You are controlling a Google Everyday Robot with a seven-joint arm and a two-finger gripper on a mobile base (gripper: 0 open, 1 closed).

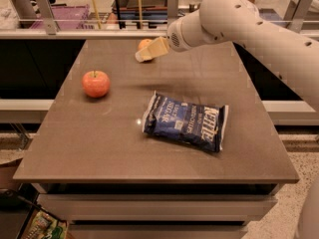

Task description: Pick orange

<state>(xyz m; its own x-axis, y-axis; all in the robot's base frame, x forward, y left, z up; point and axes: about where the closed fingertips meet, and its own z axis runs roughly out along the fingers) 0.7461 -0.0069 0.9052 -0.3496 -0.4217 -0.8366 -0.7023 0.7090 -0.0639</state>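
The orange point(144, 44) sits near the far edge of the brown table point(99, 143), mostly hidden behind my gripper. My gripper point(146, 54) reaches in from the right on the white arm point(239, 19), its pale fingers overlapping the orange from the front right. Only the top of the orange shows above the fingers.
A red apple point(95, 83) with a stem sits on the left of the table. A dark blue chip bag point(185, 121) lies in the middle right. Railings and shelving stand beyond the far edge.
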